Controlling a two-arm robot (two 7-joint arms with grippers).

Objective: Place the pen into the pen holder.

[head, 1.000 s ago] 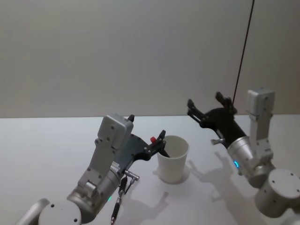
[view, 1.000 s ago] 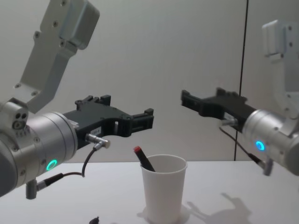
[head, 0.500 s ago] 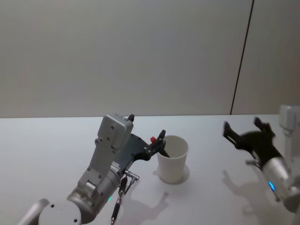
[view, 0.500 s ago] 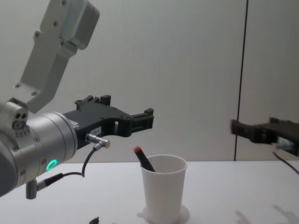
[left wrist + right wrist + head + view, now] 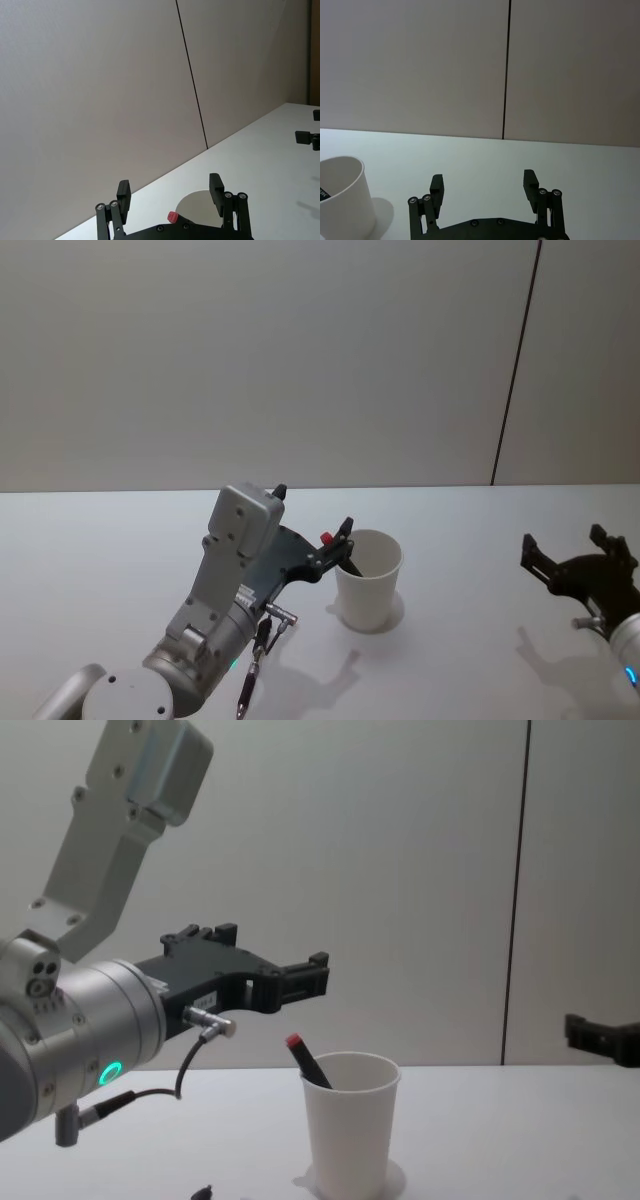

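Most of the pen is hidden inside the pen holder. What sticks out over the rim is its red-capped end and a short dark length of barrel, leaning out at about 10 o'clock on the head camera's clock face. From the head camera even that end is partly covered by a finger of the left hand. From the left wrist camera, a red dot and a sliver of the cup's mouth peek past the hand's black body. The holder stands upright on the white bench, and the right wrist view cuts it off at the frame edge.

The left hand hangs in the air at the holder's 9 to 10 o'clock, above rim height as seen from the chest. Its two fingers are spread wide with nothing between them. I cannot tell whether the nearer fingertip touches the pen's cap or merely passes in front of it. A dark cable loops under its wrist.

The right hand is well apart at the holder's 3 o'clock, low over the bench, with its fingers wide open and empty. In the chest view it is cut off at the right edge, leaving one black tip in sight.
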